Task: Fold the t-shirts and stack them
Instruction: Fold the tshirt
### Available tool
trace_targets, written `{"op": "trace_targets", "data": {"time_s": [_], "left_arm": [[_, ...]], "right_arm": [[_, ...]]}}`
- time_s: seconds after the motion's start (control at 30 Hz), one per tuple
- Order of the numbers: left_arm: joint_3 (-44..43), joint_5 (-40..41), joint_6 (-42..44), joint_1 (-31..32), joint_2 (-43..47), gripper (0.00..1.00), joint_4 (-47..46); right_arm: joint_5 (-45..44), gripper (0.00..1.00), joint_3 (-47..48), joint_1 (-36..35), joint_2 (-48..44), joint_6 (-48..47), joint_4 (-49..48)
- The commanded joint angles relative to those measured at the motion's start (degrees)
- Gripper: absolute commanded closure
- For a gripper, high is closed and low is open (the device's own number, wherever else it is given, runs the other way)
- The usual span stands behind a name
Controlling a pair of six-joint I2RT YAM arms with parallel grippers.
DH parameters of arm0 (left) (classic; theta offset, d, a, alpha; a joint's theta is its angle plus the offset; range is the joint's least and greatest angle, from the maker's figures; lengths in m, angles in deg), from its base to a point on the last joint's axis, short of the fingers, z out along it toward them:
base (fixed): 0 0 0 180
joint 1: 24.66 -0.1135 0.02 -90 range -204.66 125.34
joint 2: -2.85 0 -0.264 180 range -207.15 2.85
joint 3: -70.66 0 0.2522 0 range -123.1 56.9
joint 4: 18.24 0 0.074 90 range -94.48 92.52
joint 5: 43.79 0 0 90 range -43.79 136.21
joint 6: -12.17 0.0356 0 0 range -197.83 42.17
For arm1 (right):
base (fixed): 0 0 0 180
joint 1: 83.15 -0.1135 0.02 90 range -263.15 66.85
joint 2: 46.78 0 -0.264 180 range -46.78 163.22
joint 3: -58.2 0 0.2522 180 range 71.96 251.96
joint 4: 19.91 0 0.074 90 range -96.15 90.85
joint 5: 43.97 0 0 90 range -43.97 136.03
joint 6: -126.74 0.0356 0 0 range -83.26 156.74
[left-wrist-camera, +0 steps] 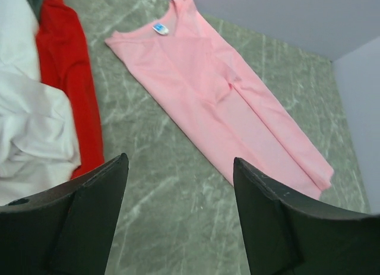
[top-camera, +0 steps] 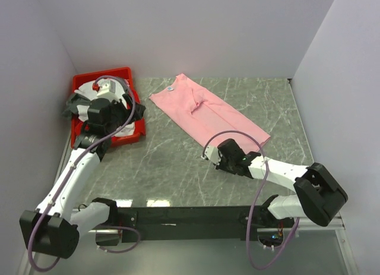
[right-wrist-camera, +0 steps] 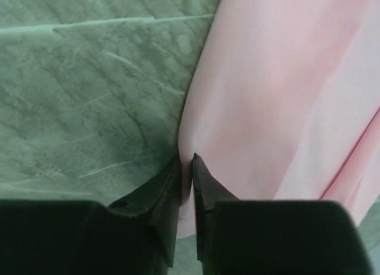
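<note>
A light pink t-shirt (top-camera: 208, 111) lies on the marbled table, folded into a long strip with its blue neck label at the far end. In the left wrist view the pink t-shirt (left-wrist-camera: 219, 103) lies ahead and to the right. My right gripper (top-camera: 215, 156) is down at the strip's near left edge. Its jaws are shut on a pinch of the pink t-shirt (right-wrist-camera: 285, 91), as the right gripper (right-wrist-camera: 186, 159) shows up close. My left gripper (top-camera: 113, 108) hovers over the bin, and the left gripper (left-wrist-camera: 181, 162) is open with nothing between its fingers.
A red plastic bin (top-camera: 80, 82) stands at the back left, holding a crumpled white t-shirt (left-wrist-camera: 29, 126) and some dark cloth (top-camera: 71, 106). Its red wall (left-wrist-camera: 71, 91) sits just left of my left fingers. White walls close off the table on three sides.
</note>
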Motion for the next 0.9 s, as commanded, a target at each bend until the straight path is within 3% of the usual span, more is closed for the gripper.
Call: {"op": "trace_targets", "data": {"time_s": [0.0,0.13,0.33,0.47,0.53,0.63,0.7,0.87], "left_arm": [[1.46,-6.38,0.77,-0.08,4.35,0.23,-0.82],[4.18,-10.96,1.12,-0.08,8.04,0.23,-2.22],[6.74,-25.27,0.77,-0.08,9.1,0.23,-8.36],[7.18,-29.25,1.82,-0.08,8.92,0.22,-9.34],[6.74,-30.13,3.05,-0.08,8.92,0.22,-8.99],[7.17,-32.94,5.86,0.09,8.92,0.21,-9.78],[8.05,-35.82,7.27,0.01,8.84,0.21,-14.5],[7.63,-41.63,8.85,0.01,2.79,0.17,-18.22]], "right_arm": [[3.69,0.85,2.08,-1.86,1.26,0.39,5.63],[10.99,0.97,3.49,-6.07,-0.4,0.3,9.33],[17.15,0.98,10.34,-17.66,4.24,3.2,10.22],[20.84,0.96,20.42,-22.08,13.8,5.14,11.78],[23.39,0.86,24.13,-22.35,16.54,5.05,14.16],[26.3,0.58,27.4,-22.08,16.65,3.21,17.77],[27.7,0.42,27.31,-21.12,11.83,2.24,19.26],[34.9,0.23,27.05,-12.53,-1.44,-2.15,25.05]]}}
